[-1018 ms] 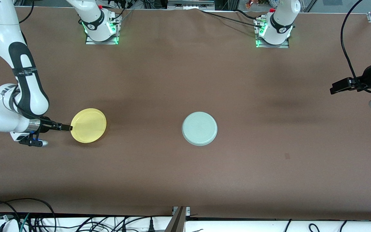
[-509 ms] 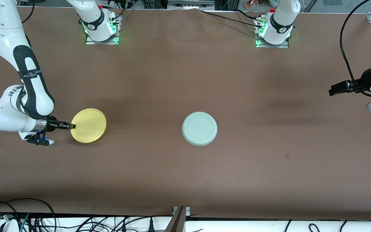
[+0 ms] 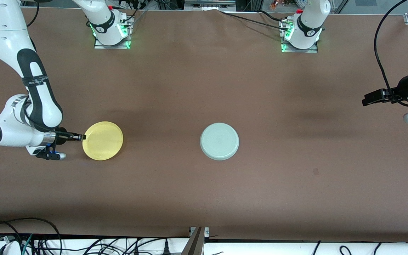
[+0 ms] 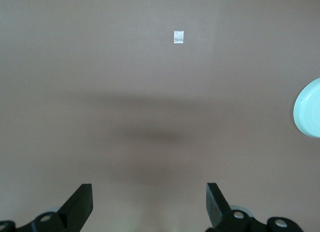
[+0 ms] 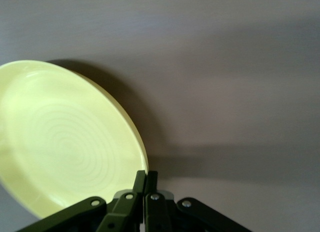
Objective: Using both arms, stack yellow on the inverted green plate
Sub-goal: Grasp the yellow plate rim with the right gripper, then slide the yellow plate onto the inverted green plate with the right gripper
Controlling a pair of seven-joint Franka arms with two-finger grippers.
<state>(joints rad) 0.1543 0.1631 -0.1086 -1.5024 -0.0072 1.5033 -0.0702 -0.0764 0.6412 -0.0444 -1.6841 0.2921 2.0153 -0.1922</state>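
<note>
Claw status, right arm: the right claw [image 3: 80, 136] was clenched on the rim of the yellow plate [image 3: 103, 141], at the edge of the plate that faces the right arm's end of the worktop [image 3: 204, 88]. In the right wrist view the fingers [image 5: 140, 184] met at the rim with the plate [image 5: 65, 142] tilted up off the surface and casting a shadow beneath it.

Worktop: brown covering, carrying both plates roughly level with each other, well apart.

Right arm: compared with the frames one second and half a second earlier, the arm had shifted toward the middle of the worktop.

Left arm: waiting at the left arm's end of the worktop, its position almost unchanged over the last half second. The left claw [image 4: 149, 204] was released, jaws spread wide over bare worktop, with an edge of the green plate [image 4: 307, 115] in its wrist view.

Green plate [image 3: 219, 141]: inverted, ringed underside up, resting at mid-worktop. No displacement since the earlier frames.

Yellow plate: carried with the right claw a short way toward the green plate since one second earlier, most of that shift within the last half second.

Small pale mark [image 4: 178, 37]: on the worktop covering, seen in the left wrist view.
</note>
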